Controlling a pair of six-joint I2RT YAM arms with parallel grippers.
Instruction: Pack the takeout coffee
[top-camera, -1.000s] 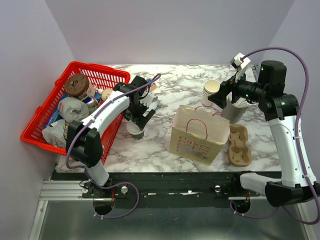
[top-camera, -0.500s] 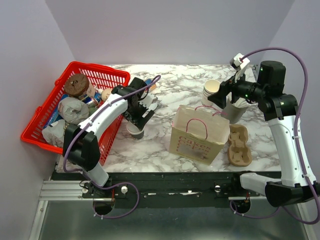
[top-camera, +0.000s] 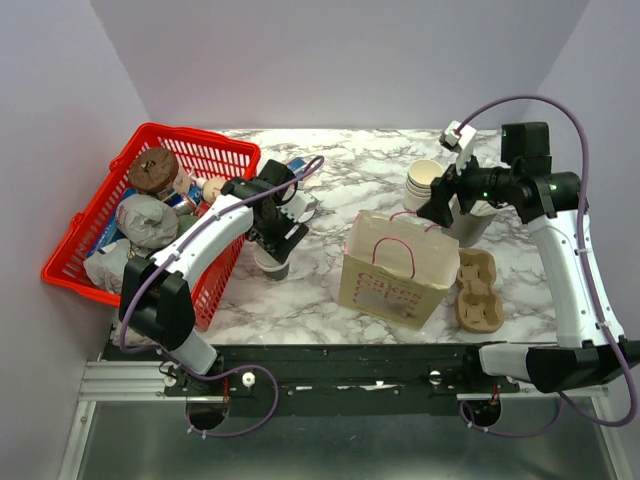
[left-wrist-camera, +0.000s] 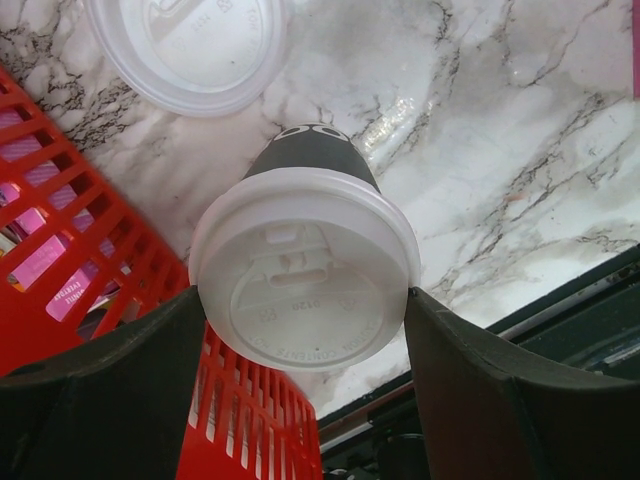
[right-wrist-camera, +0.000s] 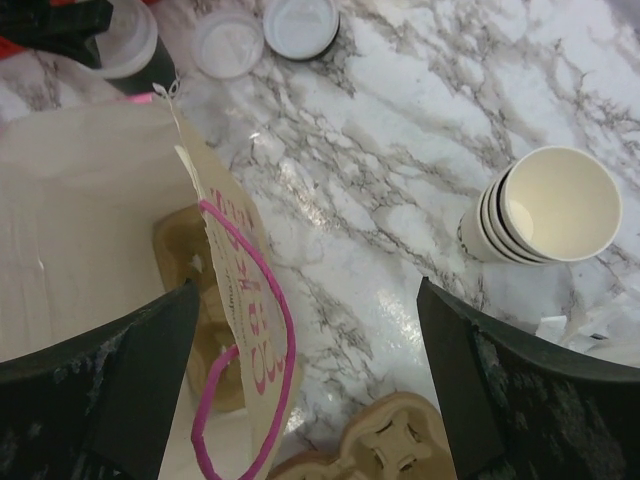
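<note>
We see the left jaws set around the takeout coffee (left-wrist-camera: 300, 300), which stands upright on the marble counter (left-wrist-camera: 500, 150) with its round white lid on and its dark lower band showing beyond the lid. Each jaw's inner face sits right at the lid's rim, one on either side, and we cannot tell whether they press on it or only flank it. Outside one of these jaws, close against it, runs the wall of the red basket (left-wrist-camera: 60, 200), and past the jaw tips a loose white lid (left-wrist-camera: 190, 45) lies flat on the counter, apart from the cup. The right jaws are spread wide with nothing between them, and they hang above the open mouth of the paper bag (right-wrist-camera: 90, 230). The bag's edge and its pink handle (right-wrist-camera: 265, 330) lie below the gap, nearer one jaw. A stack of plain cream cups (right-wrist-camera: 545, 205) stands upright below the other jaw. A cardboard cup carrier (right-wrist-camera: 390, 440) rests on the counter under the middle of the gap, just beside the bag.
</note>
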